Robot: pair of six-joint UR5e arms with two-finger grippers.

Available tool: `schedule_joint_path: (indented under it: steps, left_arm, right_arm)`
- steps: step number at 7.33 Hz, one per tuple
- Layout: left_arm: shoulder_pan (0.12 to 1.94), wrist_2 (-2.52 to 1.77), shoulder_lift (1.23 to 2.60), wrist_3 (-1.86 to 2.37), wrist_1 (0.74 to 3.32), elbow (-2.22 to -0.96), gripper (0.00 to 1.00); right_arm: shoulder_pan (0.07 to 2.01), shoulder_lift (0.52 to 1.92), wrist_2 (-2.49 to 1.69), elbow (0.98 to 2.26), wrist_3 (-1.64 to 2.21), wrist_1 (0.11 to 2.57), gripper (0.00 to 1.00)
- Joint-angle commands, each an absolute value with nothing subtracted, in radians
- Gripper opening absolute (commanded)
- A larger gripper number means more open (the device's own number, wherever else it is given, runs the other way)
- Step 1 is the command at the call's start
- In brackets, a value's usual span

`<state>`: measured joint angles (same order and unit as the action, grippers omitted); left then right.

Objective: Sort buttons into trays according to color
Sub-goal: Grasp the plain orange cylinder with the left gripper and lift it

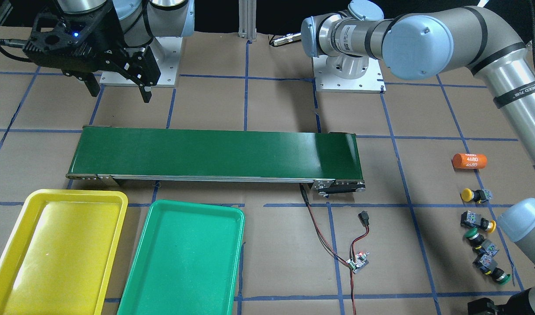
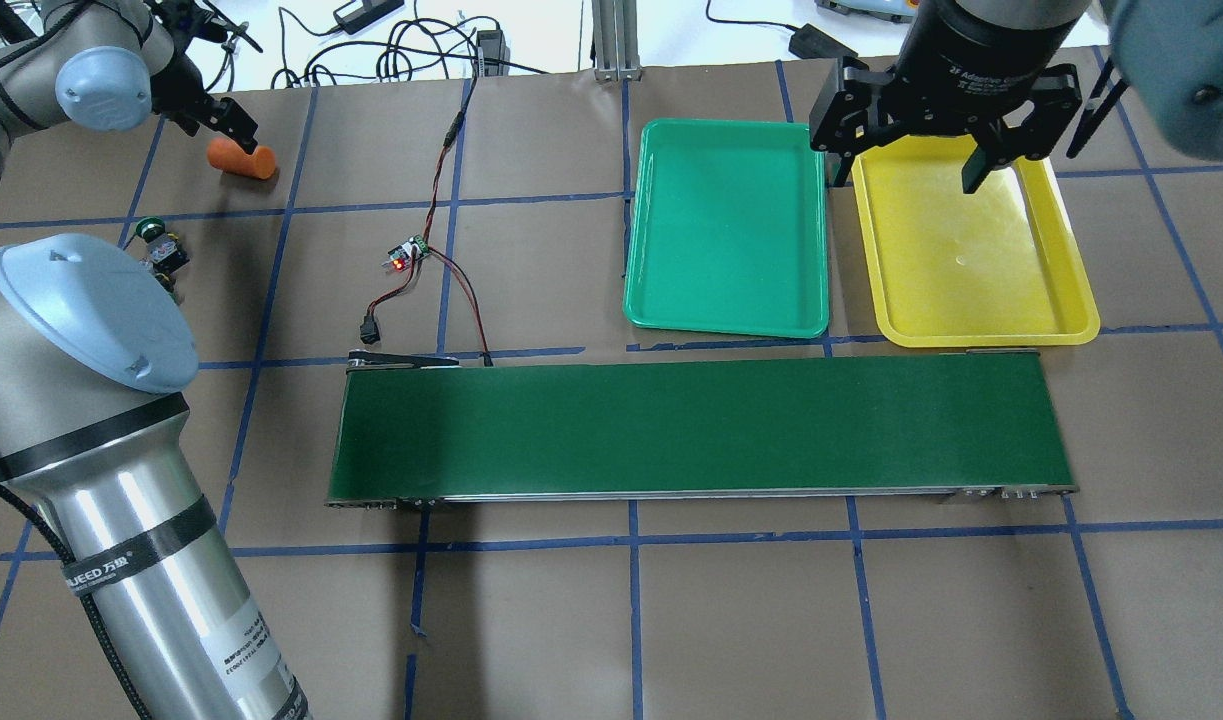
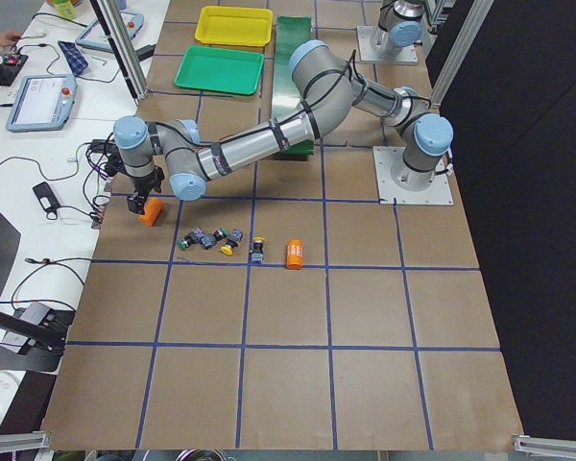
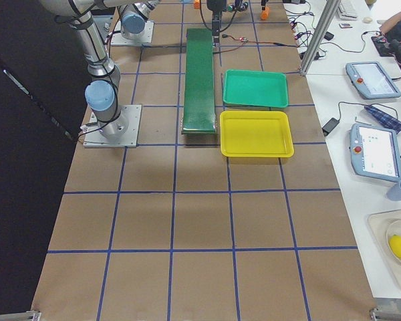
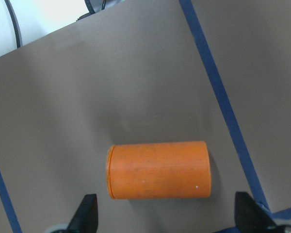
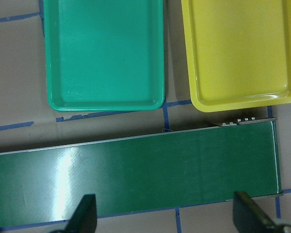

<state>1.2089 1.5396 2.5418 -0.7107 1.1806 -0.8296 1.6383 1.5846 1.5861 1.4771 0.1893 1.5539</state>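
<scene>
Four buttons lie in a row on the brown table: a yellow-capped one (image 1: 474, 195), a second yellow-capped one (image 1: 478, 221) and two green-capped ones (image 1: 480, 241) (image 1: 492, 270). The yellow tray (image 1: 57, 249) and the green tray (image 1: 184, 258) stand side by side, both empty. My left gripper (image 5: 167, 218) is open and hovers over an orange cylinder (image 5: 159, 170), away from the buttons. My right gripper (image 1: 118, 92) is open and empty, high above the table, over the trays' far edge in the overhead view (image 2: 908, 170).
A long dark-green conveyor belt (image 1: 215, 153) lies between the trays and the robot bases. A second orange cylinder (image 1: 469, 160) lies near the buttons. A small circuit board with red-black wires (image 1: 358, 261) sits by the belt's end.
</scene>
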Motion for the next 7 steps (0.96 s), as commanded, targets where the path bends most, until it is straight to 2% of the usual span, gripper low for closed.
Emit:
schedule_joint_path:
  steps: [1, 7]
  left_arm:
    - [1.201, 1.516, 2.562, -0.709, 1.177, -0.825, 1.00]
    - [1.197, 1.517, 2.586, -0.716, 1.112, -0.830, 1.00]
  right_arm:
    - [1.638, 1.586, 1.586, 1.482, 0.189, 1.554, 1.00]
    - [1.638, 1.586, 1.586, 1.483, 0.189, 1.555, 1.00]
